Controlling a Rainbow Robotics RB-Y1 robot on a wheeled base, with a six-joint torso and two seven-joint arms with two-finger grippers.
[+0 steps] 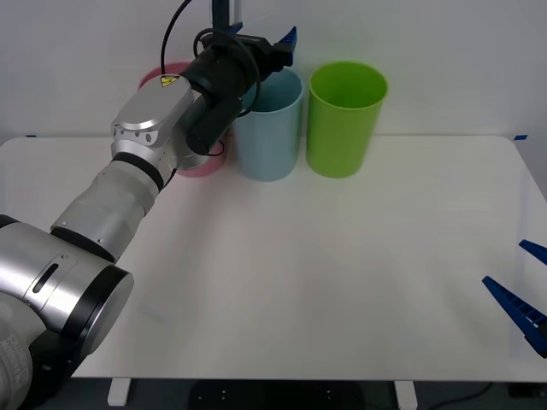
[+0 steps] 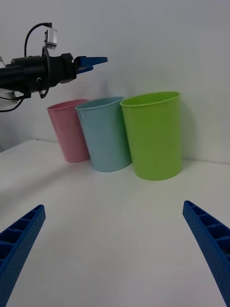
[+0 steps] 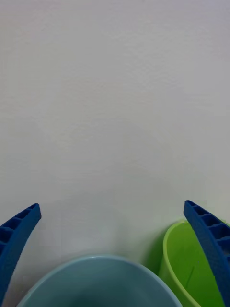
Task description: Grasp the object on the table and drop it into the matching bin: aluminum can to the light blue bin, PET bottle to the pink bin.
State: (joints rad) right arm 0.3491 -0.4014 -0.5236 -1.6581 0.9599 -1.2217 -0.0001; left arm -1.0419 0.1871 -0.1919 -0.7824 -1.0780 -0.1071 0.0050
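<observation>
The light blue bin (image 1: 272, 137) (image 2: 105, 139) stands at the back of the white table (image 1: 325, 273), between the pink bin (image 1: 203, 164) (image 2: 69, 130) and a lime green bin. My left gripper (image 1: 287, 38) (image 2: 94, 61) hangs open just above the light blue bin's mouth (image 3: 96, 283), nothing between its fingers (image 3: 19, 235). The aluminum can is out of view; whether it lies inside a bin cannot be seen. My right gripper (image 1: 510, 266) (image 2: 114, 206) stands open and empty high above the table's front right edge.
The lime green bin (image 1: 344, 120) (image 2: 154, 136) (image 3: 184, 261) stands right beside the light blue one. My left arm (image 1: 128, 188) reaches across the table's left side and partly covers the pink bin. A white wall rises close behind the bins.
</observation>
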